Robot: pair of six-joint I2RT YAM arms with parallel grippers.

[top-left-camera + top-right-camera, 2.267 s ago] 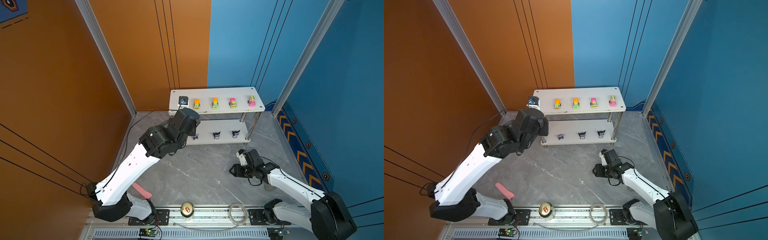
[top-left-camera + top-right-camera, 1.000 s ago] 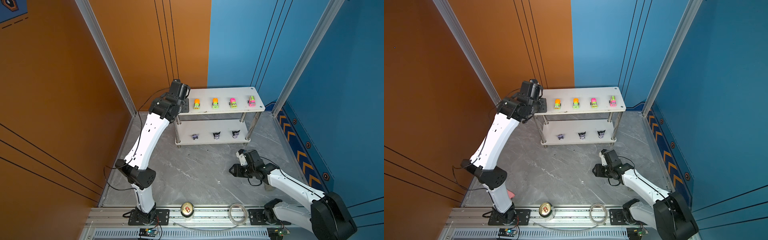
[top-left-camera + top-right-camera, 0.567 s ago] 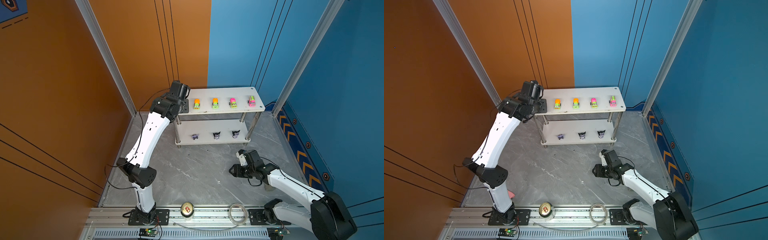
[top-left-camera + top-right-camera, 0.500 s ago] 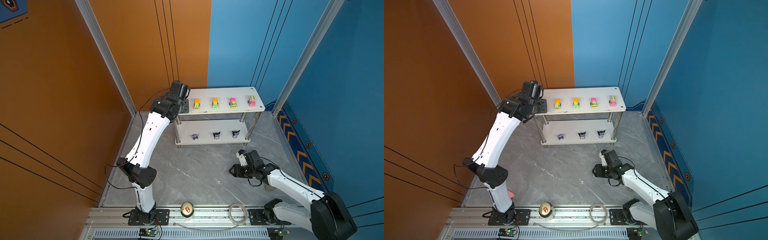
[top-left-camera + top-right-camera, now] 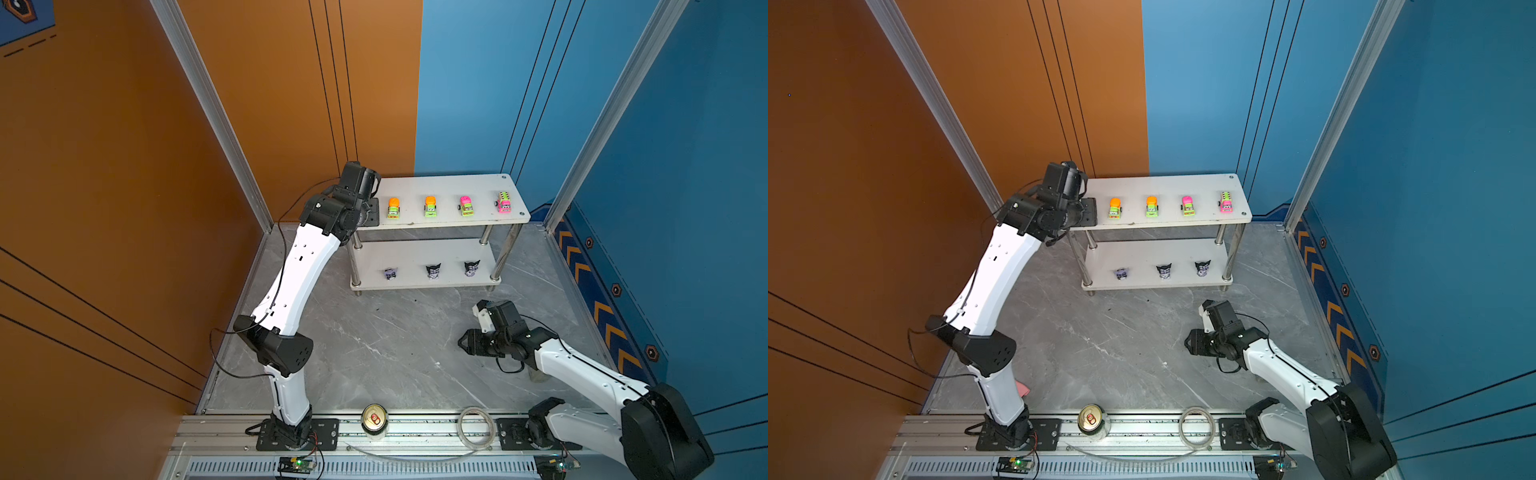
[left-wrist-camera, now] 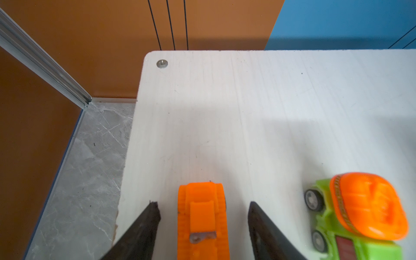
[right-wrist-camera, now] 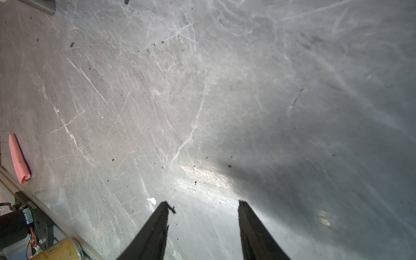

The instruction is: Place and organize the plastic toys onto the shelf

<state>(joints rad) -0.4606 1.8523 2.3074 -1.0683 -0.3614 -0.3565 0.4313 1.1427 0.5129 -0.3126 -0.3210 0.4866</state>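
**Orange car sits loose between the left fingers**

On the top tier of the shelf (image 6: 225, 101), near its left end, the orange toy car (image 6: 201, 216) stands between the fingers (image 6: 148, 222) of the left gripper (image 6: 203, 207). They are spread, with a gap on each side of the car. A green-and-orange car (image 6: 360, 209) sits just beside it. The right gripper (image 7: 202, 209) hangs spread and empty over the floor (image 7: 202, 90).

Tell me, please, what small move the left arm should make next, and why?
Probably draw the left gripper straight back and away: its jaws stand open, clear of the orange car on both sides, and the car sits on the shelf top.
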